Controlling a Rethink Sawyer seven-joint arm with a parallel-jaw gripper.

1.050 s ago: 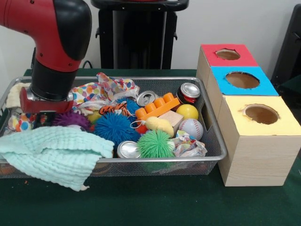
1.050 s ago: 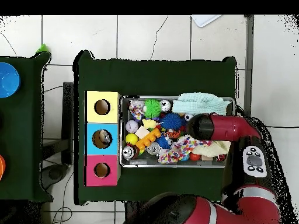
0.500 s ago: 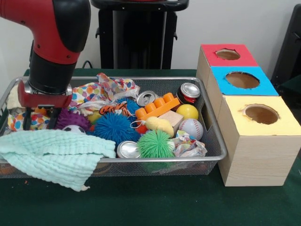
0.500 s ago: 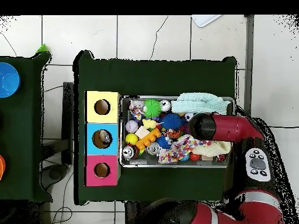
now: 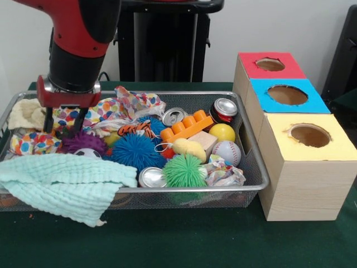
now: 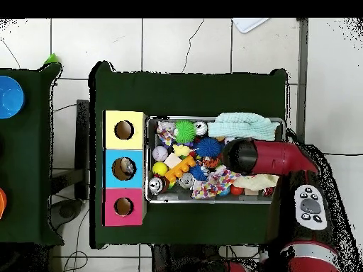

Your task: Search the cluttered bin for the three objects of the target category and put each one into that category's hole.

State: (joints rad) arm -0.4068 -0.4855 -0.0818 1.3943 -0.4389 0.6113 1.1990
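Note:
My gripper [image 5: 65, 125] hangs open and empty over the left part of the wire bin [image 5: 254, 167], its fingertips [image 5: 49, 124] just above a purple spiky ball [image 5: 83, 142] and the polka-dot cloth [image 5: 120, 106]. A blue spiky ball [image 5: 135, 151] and a green spiky ball [image 5: 184, 170] lie mid-bin. Three cans show: one at the front [image 5: 152, 177], one mid-back [image 5: 174, 116], one back right [image 5: 224, 109]. A yellow ball [image 5: 222, 132] and a baseball [image 5: 227, 152] sit at the right. In the overhead view the arm [image 6: 266, 157] hides the gripper.
A mint towel [image 5: 64, 181] drapes over the bin's front left rim. An orange brick [image 5: 186, 127], a wooden block [image 5: 204, 140] and a crumpled wrapper [image 5: 224, 174] lie among the toys. Right of the bin stands a box with red [image 5: 270, 64], blue [image 5: 287, 95] and yellow [image 5: 310, 135] holes.
The gripper has risen a little at the bin's left end and shifted right and back, with nothing in it. The purple ball and patterned cloth beneath are now uncovered.

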